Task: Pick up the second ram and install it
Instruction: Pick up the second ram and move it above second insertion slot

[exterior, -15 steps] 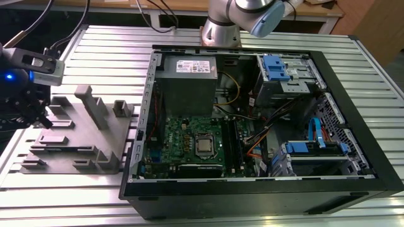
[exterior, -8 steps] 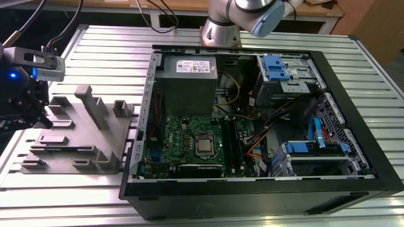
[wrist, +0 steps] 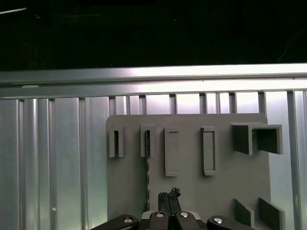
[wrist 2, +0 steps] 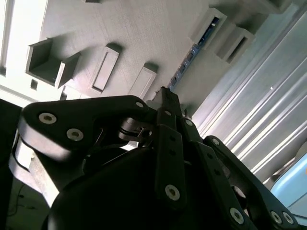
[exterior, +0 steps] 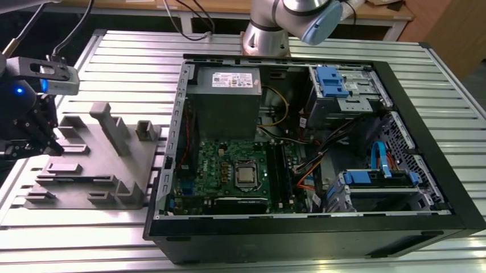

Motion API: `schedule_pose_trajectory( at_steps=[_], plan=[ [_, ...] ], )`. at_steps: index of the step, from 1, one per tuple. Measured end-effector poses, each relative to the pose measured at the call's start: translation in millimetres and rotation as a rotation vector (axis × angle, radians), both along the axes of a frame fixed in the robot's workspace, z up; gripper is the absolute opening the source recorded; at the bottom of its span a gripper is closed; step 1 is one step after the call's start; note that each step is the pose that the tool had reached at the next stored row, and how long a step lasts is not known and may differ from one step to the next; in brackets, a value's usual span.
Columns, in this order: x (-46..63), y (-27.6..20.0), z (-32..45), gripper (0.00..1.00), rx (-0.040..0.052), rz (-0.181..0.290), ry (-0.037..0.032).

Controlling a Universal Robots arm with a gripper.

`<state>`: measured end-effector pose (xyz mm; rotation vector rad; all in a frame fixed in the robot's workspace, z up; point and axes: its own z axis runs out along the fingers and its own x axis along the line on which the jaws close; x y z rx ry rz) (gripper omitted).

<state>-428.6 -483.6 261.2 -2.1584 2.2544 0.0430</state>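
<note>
End effector [wrist: 169, 195] near second ram [wrist: 147, 165], slotted grey block [wrist: 220, 187]

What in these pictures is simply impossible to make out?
1. Long dark memory stick: it stands edge-on in the grey slotted plastic block in the first wrist view, so its chips are hidden. The black hand covers its near end.
2. The black hand in the exterior view: cut off by the picture's left edge.
3. The memory slots on the green motherboard: too small in the exterior view to tell whether they are filled.
</note>
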Motion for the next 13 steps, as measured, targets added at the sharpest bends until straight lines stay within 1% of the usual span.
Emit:
schedule_pose_trajectory(
  at_steps=[3, 7, 13],
  plan=[
    [0.0, -0.1, -0.1, 0.07, -0.0001, -0.001, 0.0002],
    [0.0, -0.7, -1.5, 0.07, 0.0, -0.039, 0.0],
    [0.0, -3.4, -5.8, 0.07, 0.0001, -0.081, -0.0001]
  ],
)
